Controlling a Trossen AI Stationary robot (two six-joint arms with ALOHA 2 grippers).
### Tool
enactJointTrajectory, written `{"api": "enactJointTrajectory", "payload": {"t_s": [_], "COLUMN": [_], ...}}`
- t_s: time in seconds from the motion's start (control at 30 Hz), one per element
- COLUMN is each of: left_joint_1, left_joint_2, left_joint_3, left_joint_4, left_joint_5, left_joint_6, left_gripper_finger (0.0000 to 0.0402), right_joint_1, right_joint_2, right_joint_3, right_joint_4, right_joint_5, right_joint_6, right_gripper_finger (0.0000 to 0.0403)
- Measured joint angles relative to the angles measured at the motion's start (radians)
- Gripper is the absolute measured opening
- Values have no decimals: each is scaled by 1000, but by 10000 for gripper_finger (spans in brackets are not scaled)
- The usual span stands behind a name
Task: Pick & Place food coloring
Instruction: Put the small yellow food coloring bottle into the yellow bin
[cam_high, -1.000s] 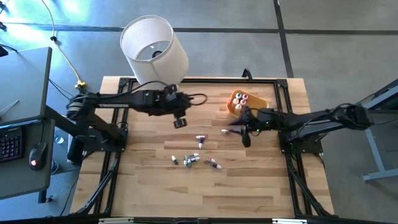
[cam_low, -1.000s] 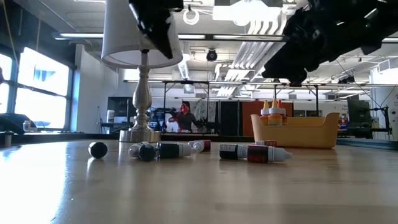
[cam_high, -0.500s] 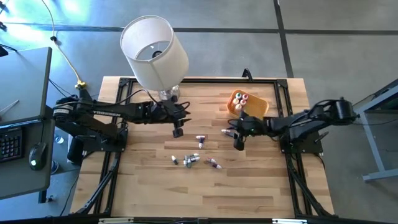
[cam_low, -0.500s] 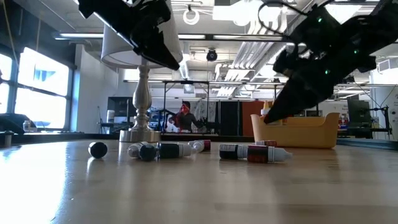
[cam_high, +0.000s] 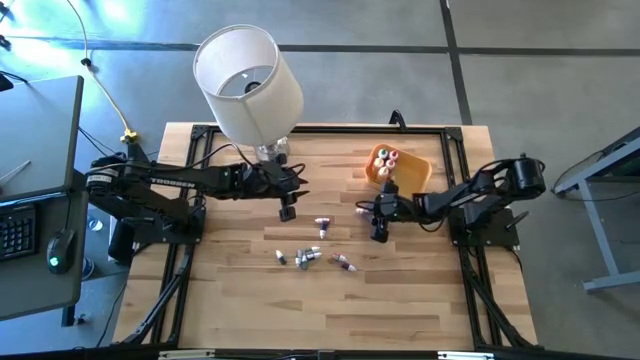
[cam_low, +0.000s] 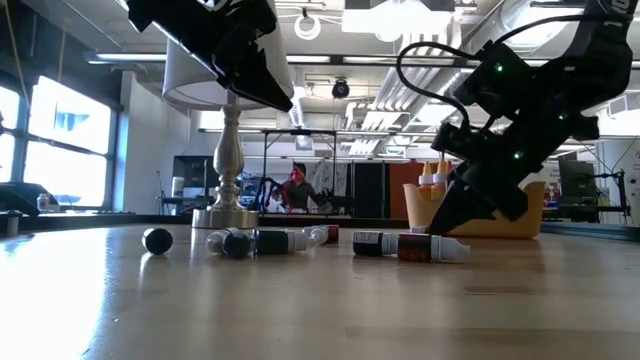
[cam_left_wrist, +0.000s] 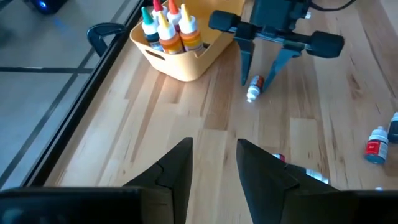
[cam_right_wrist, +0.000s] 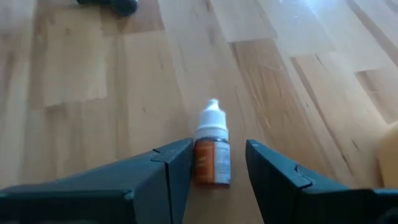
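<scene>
A food coloring bottle (cam_right_wrist: 212, 154) lies flat on the table (cam_high: 420, 300), right between the two open fingers (cam_right_wrist: 155, 171) of the right gripper (cam_high: 379, 232). The fingers do not squeeze it. The left gripper (cam_high: 288, 211) hangs apart, its fingers narrow and holding nothing.

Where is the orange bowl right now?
In the high view, the orange bowl sits at the table's far right, just beyond the right pincer; upright bottles stand in it.

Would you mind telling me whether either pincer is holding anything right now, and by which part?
Nothing is held. The right pincer stands open astride the body of a lying orange-labelled bottle, not closed on it. The left pincer hangs empty above the table.
</scene>
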Motion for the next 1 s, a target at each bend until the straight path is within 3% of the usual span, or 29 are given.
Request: {"api": "enactJointTrajectory", "payload": {"t_s": [0.2,0.43,0.63,0.8,1.0], "left_joint_1": [0,0,0,0,0], "left_joint_2": [0,0,0,0,0], "left_joint_3": [0,0,0,0,0], "left_joint_4": [0,-2,-3,-5,-6], "left_joint_5": [-1,-1,-2,-2,-2], "left_joint_6": [3,3,3,2,2], "left_gripper_finger": [119,119,119,119,119], "right_joint_1": [0,5,14,14,4], "right_joint_2": [1,-1,-86,-245,-454], "right_joint_3": [-1,-3,52,142,242], "right_joint_4": [-13,6,-85,-348,-895], "right_joint_5": [-1,-29,-20,61,253], "right_joint_6": [-25,-2,-27,-30,128], "right_gripper_finger": [135,84,64,79,72]}}
